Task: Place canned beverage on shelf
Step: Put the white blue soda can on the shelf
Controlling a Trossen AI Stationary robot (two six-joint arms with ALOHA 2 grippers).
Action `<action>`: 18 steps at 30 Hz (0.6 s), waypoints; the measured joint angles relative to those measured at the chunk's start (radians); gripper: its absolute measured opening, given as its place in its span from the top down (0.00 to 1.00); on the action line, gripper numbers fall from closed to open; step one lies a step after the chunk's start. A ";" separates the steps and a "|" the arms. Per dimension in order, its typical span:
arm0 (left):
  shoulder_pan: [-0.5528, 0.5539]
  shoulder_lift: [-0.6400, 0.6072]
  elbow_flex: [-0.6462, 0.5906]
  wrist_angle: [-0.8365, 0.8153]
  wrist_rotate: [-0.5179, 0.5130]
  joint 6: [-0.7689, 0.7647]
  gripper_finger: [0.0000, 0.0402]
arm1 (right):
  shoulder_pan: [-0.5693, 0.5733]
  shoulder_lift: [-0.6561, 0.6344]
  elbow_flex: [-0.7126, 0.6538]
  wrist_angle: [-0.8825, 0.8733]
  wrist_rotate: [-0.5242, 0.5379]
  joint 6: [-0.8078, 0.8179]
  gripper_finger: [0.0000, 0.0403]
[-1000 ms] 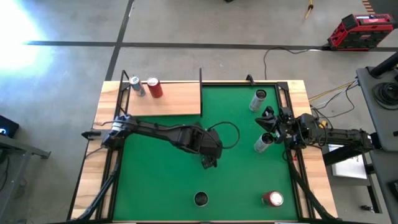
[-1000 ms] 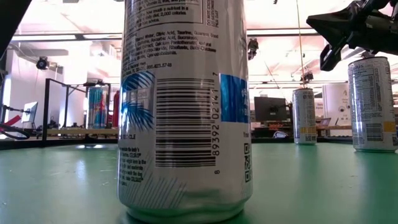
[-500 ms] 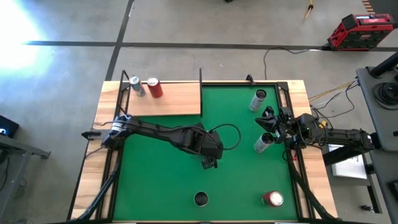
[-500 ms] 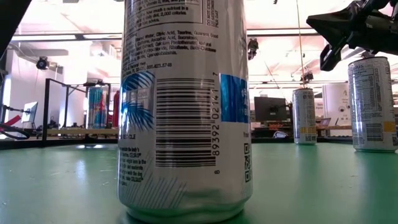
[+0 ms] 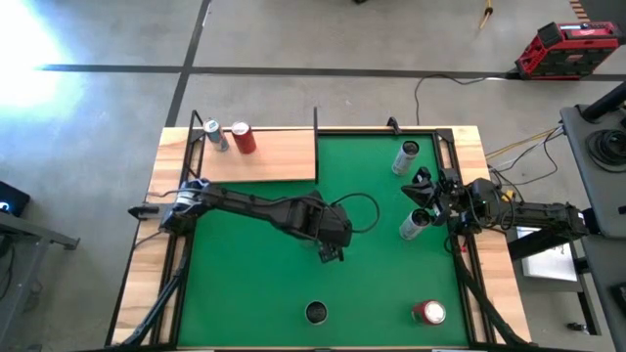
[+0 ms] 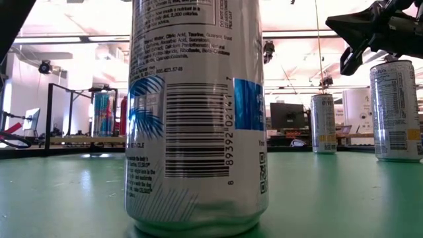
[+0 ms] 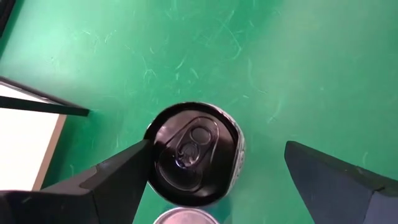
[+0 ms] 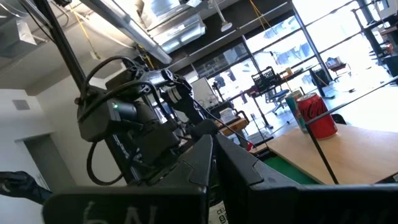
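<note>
Left end effector (image 7: 217,180) open above dark-topped can (image 7: 194,152), mid-mat.

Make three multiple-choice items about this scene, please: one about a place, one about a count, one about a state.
1. Where is the left gripper?
A. over the shelf
B. above the green mat
C. off the table

2. How many cans stand on the shelf?
A. none
B. two
C. four

3. How do the left gripper's fingers stand?
A. open, above a black-topped can
B. shut on a can
C. shut and empty

Answers:
1 B: the high view shows it mid-mat.
2 B: a silver can and a red can stand there.
3 A: the left wrist view shows the black-topped can below its spread fingers.
</note>
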 joint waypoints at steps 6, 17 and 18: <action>0.002 0.000 -0.014 0.015 -0.020 0.000 0.13 | 0.000 0.000 0.000 0.000 0.000 0.000 0.97; 0.003 -0.001 -0.025 0.019 -0.026 -0.005 0.13 | 0.000 0.000 0.000 0.000 0.000 0.000 0.97; 0.003 -0.001 -0.025 0.019 -0.025 -0.006 0.13 | 0.000 0.000 0.000 0.000 0.000 0.000 0.97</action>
